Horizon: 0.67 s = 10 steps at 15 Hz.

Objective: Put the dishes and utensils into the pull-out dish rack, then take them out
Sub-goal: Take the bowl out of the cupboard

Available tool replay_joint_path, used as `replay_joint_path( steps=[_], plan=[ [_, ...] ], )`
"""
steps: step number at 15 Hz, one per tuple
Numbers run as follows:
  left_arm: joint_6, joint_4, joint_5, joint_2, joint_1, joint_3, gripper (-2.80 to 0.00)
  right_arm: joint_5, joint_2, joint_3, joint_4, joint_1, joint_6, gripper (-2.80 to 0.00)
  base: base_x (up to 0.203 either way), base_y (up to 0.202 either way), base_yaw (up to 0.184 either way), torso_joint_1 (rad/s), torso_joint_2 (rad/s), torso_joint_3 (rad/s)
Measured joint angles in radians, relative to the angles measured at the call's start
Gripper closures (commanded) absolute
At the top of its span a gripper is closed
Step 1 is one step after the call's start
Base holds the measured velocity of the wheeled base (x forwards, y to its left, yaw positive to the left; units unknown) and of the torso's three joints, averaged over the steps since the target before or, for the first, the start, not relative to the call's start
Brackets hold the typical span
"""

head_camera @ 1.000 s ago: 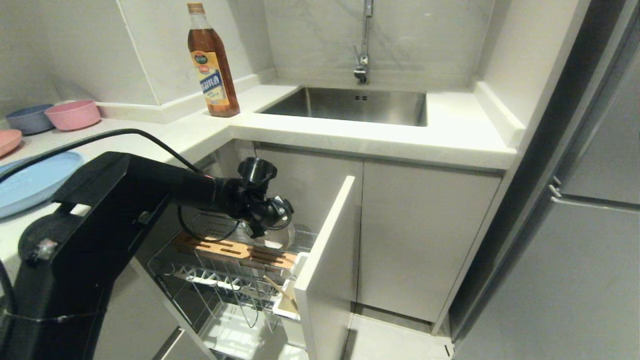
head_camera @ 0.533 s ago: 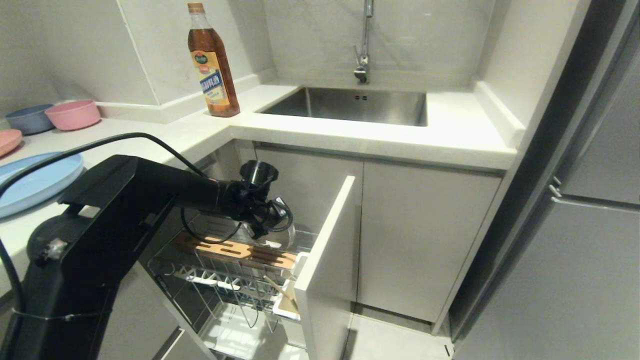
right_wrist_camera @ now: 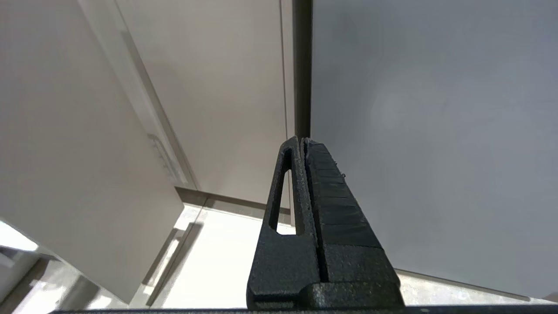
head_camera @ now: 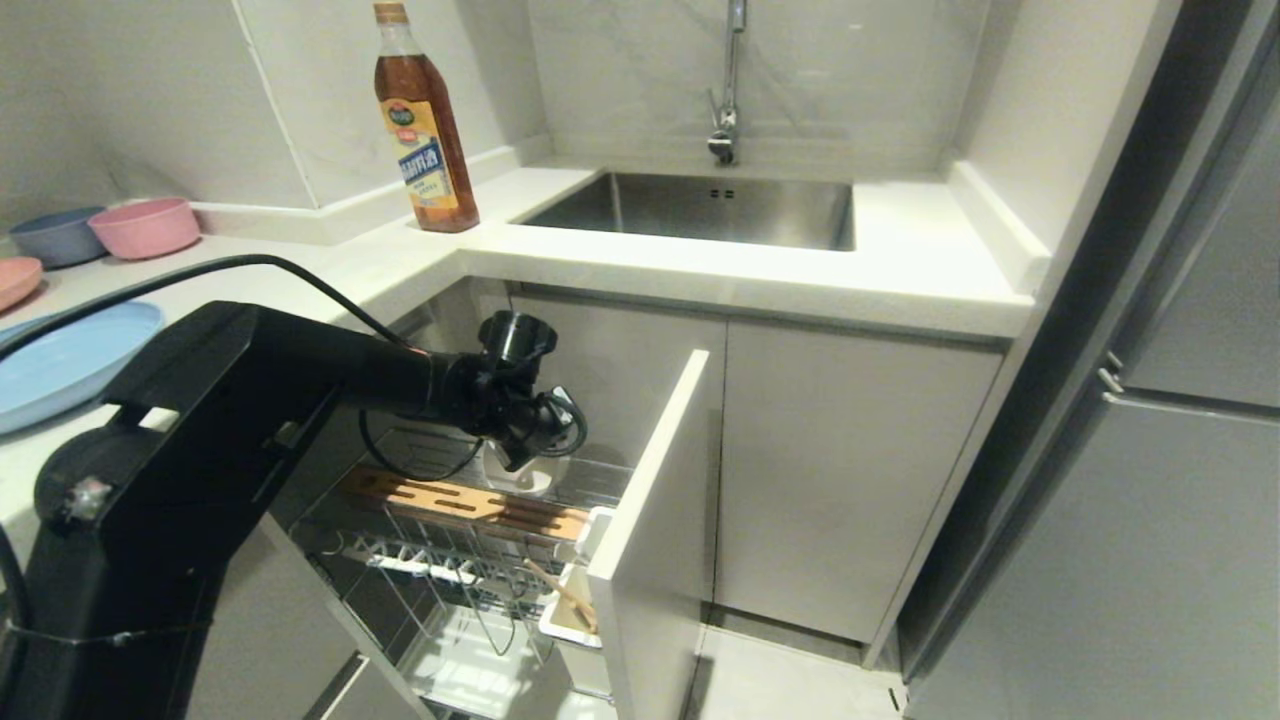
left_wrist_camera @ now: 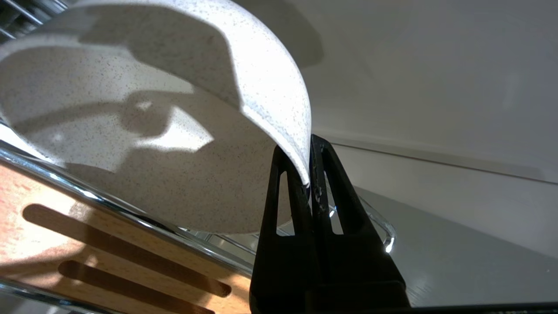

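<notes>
Fridge [head_camera: 1150, 500] fills the right side, cabinets [head_camera: 850, 470] and counter [head_camera: 760, 270] run across the middle, with the sink [head_camera: 700, 205] set in the counter under the tap [head_camera: 725, 90].

Left arm [head_camera: 250, 400] comes in from the lower left and reaches over the rack [head_camera: 470, 560], which is pulled out of the corner cabinet with its white front panel [head_camera: 650, 500] facing right. Wood strip [head_camera: 460, 500] lies across the rack top, wire prongs and white drip tray [head_camera: 480, 670] sit below it.

Blue plate [head_camera: 70, 360] is on the counter at far left, not in the rack. Pink plate [head_camera: 15, 280], pink bowl [head_camera: 145, 227] and grey-blue bowl [head_camera: 55, 235] sit behind it by the wall. Oil bottle [head_camera: 425, 130] stands at the counter corner left of the sink.

White bowl [left_wrist_camera: 152, 131] is at the back of the rack, just behind the wood strip, tilted on its side. Left gripper [left_wrist_camera: 310, 174] is pinched tight on its rim, one finger inside, one outside. Whether the bowl rests on the wire: can't tell.

Chopsticks [head_camera: 562, 592] stand slanted in the white holder [head_camera: 570, 625] at the rack's front corner, beside the panel. Spoon: can't make it out.

Right gripper [right_wrist_camera: 304, 150] is off to the side, pointed at the cabinet/fridge seam, fingers pressed together, holding nothing.
</notes>
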Motion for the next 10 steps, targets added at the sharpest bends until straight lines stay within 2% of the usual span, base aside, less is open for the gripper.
replay_joint_path(
  steps=[5,10],
  plan=[
    [-0.010,0.006,0.009,-0.049,-0.008,0.016,0.00,0.000,0.000,0.000,0.000,0.000,0.000,0.00,0.000,0.000,0.000,0.000,0.00,0.000],
    [-0.011,0.013,0.029,-0.188,-0.016,0.051,0.00,0.000,0.000,0.000,0.000,0.000,0.000,0.00,0.000,0.000,0.000,0.000,0.00,0.000]
  ],
)
